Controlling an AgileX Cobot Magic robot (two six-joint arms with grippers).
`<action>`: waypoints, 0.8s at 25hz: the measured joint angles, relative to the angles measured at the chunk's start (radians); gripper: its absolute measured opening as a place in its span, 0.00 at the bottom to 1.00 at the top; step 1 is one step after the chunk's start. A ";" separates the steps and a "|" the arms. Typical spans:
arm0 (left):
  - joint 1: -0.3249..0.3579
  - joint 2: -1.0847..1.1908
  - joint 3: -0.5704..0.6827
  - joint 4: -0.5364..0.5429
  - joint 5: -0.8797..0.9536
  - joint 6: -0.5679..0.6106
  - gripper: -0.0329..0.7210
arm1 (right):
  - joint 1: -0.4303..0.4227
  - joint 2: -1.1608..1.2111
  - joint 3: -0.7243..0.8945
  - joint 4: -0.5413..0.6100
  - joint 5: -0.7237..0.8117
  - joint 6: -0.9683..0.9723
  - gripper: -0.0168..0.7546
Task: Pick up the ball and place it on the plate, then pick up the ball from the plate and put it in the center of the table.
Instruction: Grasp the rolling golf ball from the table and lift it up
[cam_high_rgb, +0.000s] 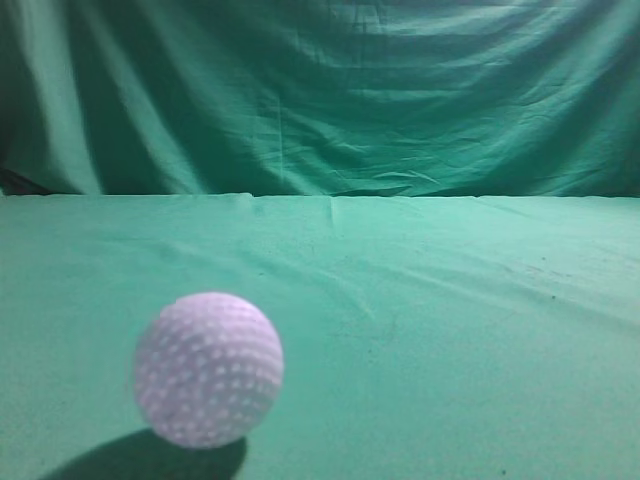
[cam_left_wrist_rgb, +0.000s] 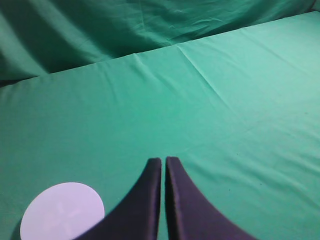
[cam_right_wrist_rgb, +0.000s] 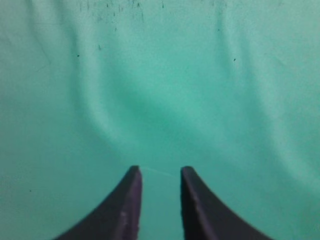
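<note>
Exterior view, ball (cam_high_rgb: 209, 369) on table (cam_high_rgb: 450, 330), left gripper (cam_left_wrist_rgb: 163, 162) closed, right gripper (cam_right_wrist_rgb: 160, 172) parted

You are looking at a staged recording set-up, not a lived-in room: green cloth covers the bench (cam_high_rgb: 450, 330), and a draped, folded green backdrop (cam_high_rgb: 330, 90) closes off everything behind it.

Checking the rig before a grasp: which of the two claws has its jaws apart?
The right claw: green cloth shows between its tips. The left claw has its tips almost touching, beside the ball.
</note>
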 joint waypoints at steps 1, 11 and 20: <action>0.000 0.000 0.000 0.000 0.000 0.000 0.04 | 0.000 0.000 0.000 0.004 0.000 -0.004 0.33; 0.000 0.000 0.000 0.000 0.000 0.000 0.04 | 0.000 0.000 0.000 0.109 -0.002 -0.011 0.86; 0.000 0.000 0.000 0.000 0.000 0.000 0.04 | 0.106 0.002 -0.017 0.173 0.023 -0.132 0.89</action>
